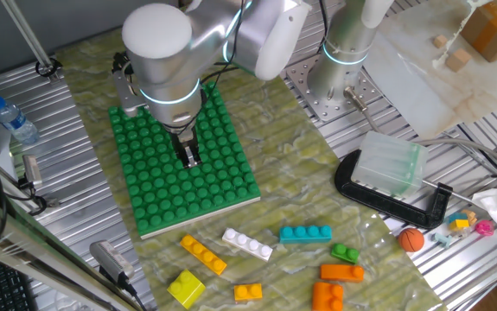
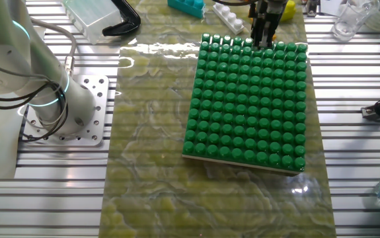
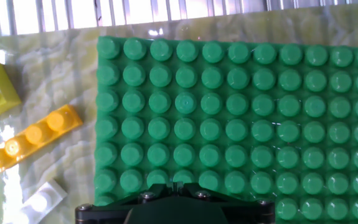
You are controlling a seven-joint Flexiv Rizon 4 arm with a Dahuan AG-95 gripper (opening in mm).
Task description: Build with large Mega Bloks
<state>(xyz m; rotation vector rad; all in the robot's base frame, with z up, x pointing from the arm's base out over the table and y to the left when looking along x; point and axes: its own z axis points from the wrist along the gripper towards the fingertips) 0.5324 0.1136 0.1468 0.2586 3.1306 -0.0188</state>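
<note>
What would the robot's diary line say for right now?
stage: no brick picked | gripper: empty, above green baseplate | loose bricks: yellow four-stud brick, white brick, teal brick on mat | baseplate: bare

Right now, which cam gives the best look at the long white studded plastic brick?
One fixed view: the long white studded plastic brick lies whole and unblocked on the mat, in front of the green studded baseplate. The other fixed view shows only part of it at the top edge; the hand view catches one corner.
</note>
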